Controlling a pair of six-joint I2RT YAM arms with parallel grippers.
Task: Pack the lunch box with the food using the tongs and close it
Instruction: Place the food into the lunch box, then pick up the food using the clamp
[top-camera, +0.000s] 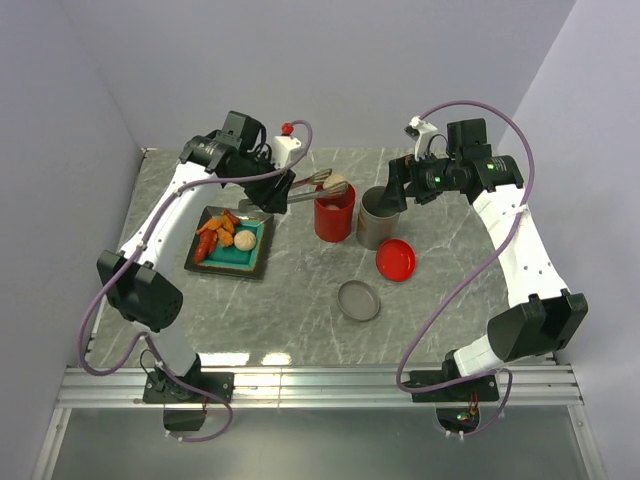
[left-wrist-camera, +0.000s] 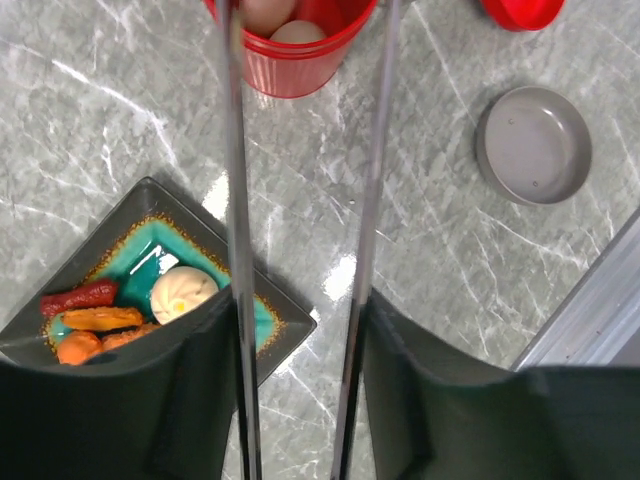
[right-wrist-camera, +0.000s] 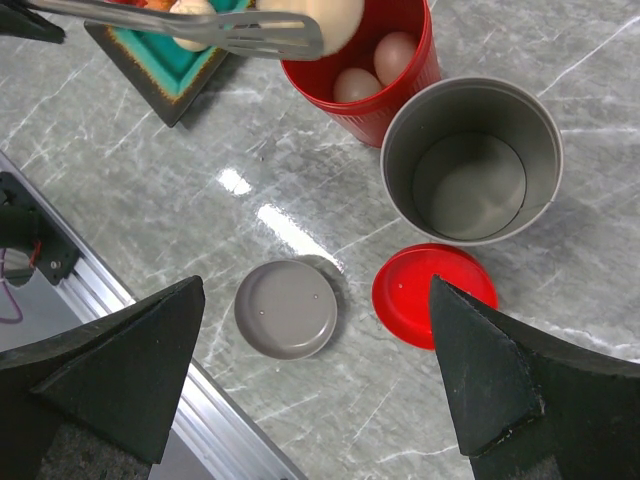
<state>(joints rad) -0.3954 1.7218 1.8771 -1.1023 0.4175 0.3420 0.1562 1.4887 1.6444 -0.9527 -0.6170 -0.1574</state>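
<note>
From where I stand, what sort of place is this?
Probably a robot test booth, not a kitchen: plain white walls enclose a marble-patterned table, two robot arms are bolted to a metal rail at its edge, and the food looks toy-like.

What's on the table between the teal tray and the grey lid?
Nothing. The top view shows bare marble between the tray and the grey lid.
</note>
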